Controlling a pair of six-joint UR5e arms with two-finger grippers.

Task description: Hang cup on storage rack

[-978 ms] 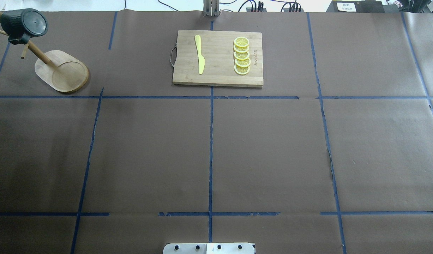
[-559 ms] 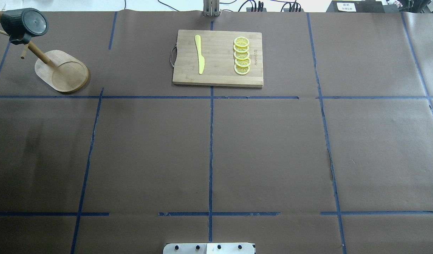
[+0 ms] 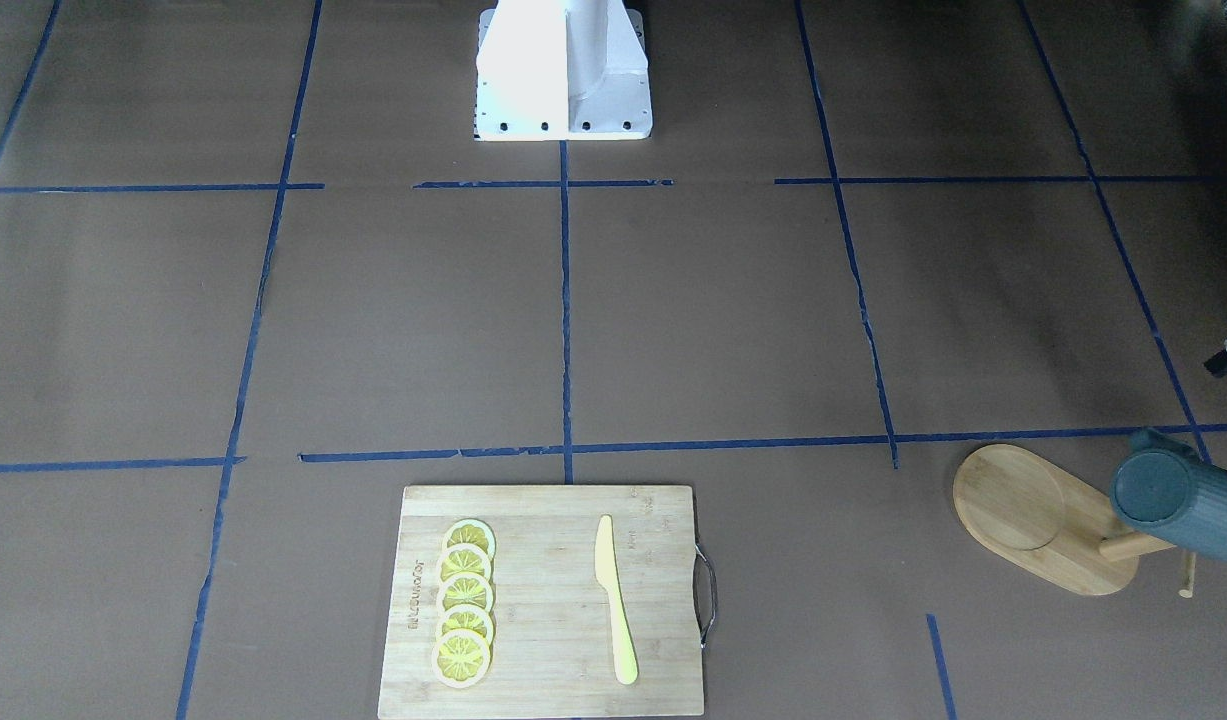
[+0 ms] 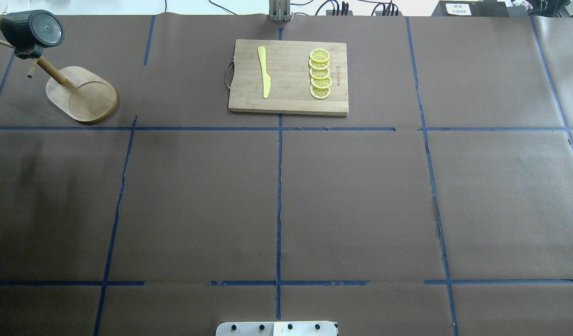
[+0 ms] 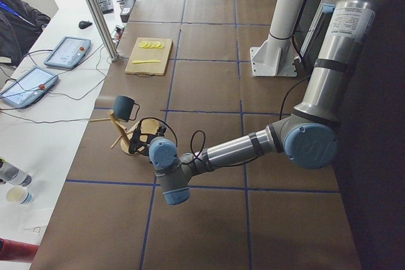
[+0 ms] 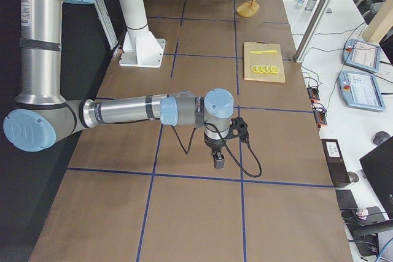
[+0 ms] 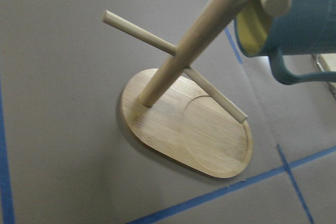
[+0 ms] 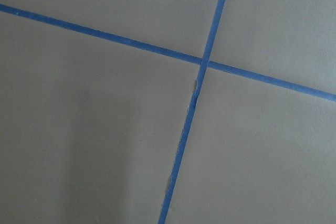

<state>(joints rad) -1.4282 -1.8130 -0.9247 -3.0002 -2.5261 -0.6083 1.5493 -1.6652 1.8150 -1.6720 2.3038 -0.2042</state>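
- The cup sits high on the rack, in the upper left corner of the overhead view and off the surface.
- In the left wrist view the cup lies on its side. Its yellow mouth faces the post and its handle points down. How it catches on the peg is unclear.
- The left hand hangs well above the table near the rack, apart from the cup. I cannot tell whether its fingers are apart or together.
- The right hand points down over bare surface near a tape crossing. Its finger state cannot be told either.
- A cutting board at top centre carries a yellow knife and a row of lemon slices.
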